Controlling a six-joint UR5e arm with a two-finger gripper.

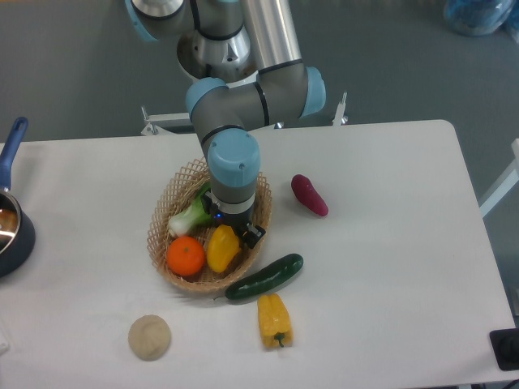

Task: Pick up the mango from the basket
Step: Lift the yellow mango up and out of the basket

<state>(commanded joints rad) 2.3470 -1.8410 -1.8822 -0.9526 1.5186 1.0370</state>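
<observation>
White table (389,243) holds one basket (162,231) with one mango (220,251) under the gripper (235,233), grip unclear.

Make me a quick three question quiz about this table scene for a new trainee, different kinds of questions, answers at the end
1. True or false: the mango lies in the basket beside the orange.
2. Which item lies nearest the basket on the table?
A. the cucumber
B. the purple fruit
C. the dough ball
3. Fill in: the yellow item lying outside the basket, below the cucumber, is a ____.

Key: 1 true; 2 A; 3 pepper.
</observation>
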